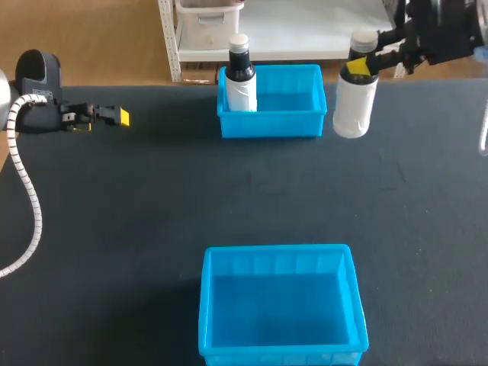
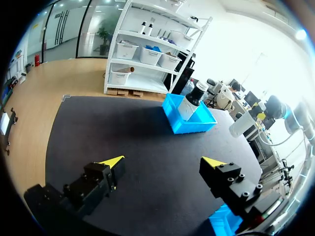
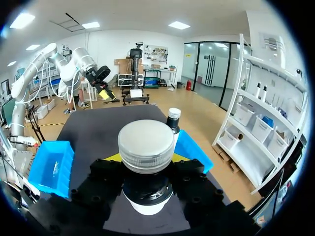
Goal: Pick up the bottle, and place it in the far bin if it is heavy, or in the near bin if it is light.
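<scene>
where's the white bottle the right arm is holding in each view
Head view: the white bottle is in the right claw, just right of the far bin.
Left wrist view: small, far ahead, beside that bin.
Right wrist view: gripped in its own claw, cap nearest.
Shared landmark: the far bin.

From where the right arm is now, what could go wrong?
The right gripper holds the white bottle only at its neck, so it may swing or slip.
It is close beside a wall of the far bin; a low sideways move may hit it.
A second bottle already stands in that bin and could be knocked over.
</scene>
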`<state>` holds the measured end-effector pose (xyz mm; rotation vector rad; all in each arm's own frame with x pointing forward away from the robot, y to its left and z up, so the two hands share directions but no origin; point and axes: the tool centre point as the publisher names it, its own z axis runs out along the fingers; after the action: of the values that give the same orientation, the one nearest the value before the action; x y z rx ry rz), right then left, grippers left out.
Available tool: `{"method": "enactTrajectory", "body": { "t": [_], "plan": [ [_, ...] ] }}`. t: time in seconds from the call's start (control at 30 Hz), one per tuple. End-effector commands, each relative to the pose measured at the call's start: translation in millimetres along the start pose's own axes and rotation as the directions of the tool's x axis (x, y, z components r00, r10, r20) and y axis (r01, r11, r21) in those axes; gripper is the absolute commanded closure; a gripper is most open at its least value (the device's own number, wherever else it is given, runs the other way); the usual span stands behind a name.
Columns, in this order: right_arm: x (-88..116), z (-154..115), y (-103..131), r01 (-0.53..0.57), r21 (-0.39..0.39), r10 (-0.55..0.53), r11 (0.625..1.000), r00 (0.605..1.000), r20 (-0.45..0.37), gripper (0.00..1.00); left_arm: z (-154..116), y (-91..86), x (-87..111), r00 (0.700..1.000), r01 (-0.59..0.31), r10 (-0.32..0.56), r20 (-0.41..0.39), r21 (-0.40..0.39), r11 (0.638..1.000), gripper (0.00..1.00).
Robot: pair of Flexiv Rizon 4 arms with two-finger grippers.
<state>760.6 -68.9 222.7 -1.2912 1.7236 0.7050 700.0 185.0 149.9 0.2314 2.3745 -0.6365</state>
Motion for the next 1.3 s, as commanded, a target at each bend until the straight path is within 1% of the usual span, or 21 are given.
{"method": "enactTrajectory", "body": {
  "t": [0.03,0.17,0.4,0.6,0.97,1.3],
  "plan": [
    [-4,-9,-19,0.006,-0.02,-0.006,1.0,1.0,0.005,1.0,0,0.0,0.0,1.0,0.0,0.0,0.0,0.0,1.0,0.0],
    [-6,-9,-39,0.025,-0.032,-0.024,0.999,1.0,0.014,1.0,0,0.0,0.0,1.0,0.0,0.0,0.0,0.0,1.0,0.0],
    [-12,1,-68,0.057,-0.069,-0.055,0.996,0.998,0.024,1.0,0,0.0,0.0,1.0,0.0,0.0,0.0,0.0,1.0,0.0],
    [-17,10,-86,0.074,-0.109,-0.071,0.991,0.997,0.03,1.0,0,0.0,0.0,1.0,0.0,0.0,0.0,0.0,1.0,0.0],
    [-31,39,-108,0.104,-0.183,-0.099,0.978,0.995,0.033,1.0,0,0.0,0.0,1.0,0.0,0.0,0.0,0.0,1.0,0.0],
    [-37,69,-118,0.112,-0.23,-0.107,0.967,0.994,0.033,1.0,0,0.0,0.0,1.0,0.0,0.0,0.0,0.0,1.0,0.0]
  ]
}}
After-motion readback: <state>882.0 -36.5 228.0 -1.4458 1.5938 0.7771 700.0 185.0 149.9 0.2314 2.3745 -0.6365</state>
